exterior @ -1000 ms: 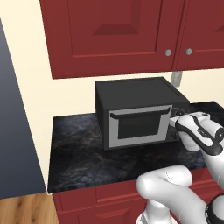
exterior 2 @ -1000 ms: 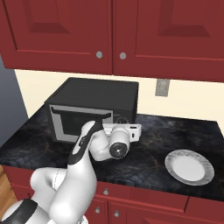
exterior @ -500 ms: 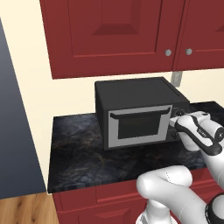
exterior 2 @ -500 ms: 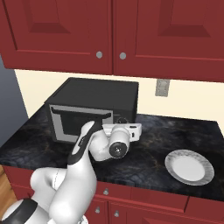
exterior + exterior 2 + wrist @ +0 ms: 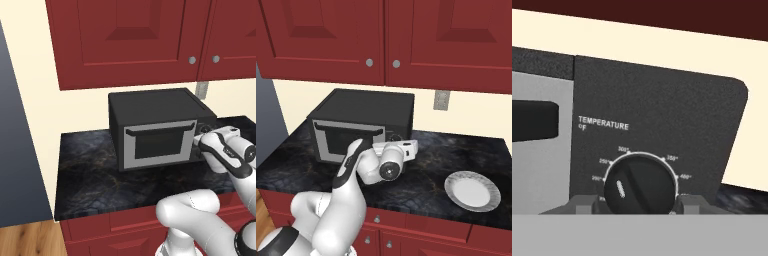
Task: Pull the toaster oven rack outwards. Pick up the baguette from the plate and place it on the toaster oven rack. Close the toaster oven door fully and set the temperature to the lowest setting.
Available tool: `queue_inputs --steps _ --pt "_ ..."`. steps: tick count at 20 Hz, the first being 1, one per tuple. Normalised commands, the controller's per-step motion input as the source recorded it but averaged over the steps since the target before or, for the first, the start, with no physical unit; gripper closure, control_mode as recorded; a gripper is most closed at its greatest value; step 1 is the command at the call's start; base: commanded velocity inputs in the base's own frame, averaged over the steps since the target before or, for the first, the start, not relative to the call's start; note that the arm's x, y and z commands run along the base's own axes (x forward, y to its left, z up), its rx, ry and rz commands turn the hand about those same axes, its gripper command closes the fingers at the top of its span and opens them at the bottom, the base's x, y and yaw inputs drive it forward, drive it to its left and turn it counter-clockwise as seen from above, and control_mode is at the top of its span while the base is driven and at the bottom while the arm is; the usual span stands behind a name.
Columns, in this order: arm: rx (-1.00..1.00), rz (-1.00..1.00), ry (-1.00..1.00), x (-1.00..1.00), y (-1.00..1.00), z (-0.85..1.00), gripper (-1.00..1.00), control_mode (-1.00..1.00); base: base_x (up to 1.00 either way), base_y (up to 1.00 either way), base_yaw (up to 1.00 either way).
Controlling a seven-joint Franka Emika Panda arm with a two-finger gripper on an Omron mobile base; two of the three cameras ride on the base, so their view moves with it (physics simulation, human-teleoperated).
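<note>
The gripper (image 5: 640,202) stands half open with a finger either side of the stiff, round temperature knob (image 5: 640,183), best pinched across its rim

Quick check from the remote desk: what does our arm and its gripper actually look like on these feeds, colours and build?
The arm is made of glossy white rounded shells with dark grey to black bands at the joints and a black strip along the forearm. The wrist ends in a round white hub with a dark disc. The gripper has a white body and small dark grey blocky jaws. No cables show, but the gripper body has a small dark marking.
</note>
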Motion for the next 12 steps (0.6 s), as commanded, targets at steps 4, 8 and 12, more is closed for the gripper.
queue_inputs --steps 4,8,12 --pt "-0.11 0.0 0.0 0.0 0.0 -0.01 1.0 -1.0 0.0 0.0 0.0" --pt "-0.1 0.0 0.0 0.0 0.0 -0.05 1.0 -1.0 0.0 0.0 0.0" --pt "-0.11 0.0 0.0 0.0 0.0 -0.09 1.0 -1.0 0.0 0.0 0.0"
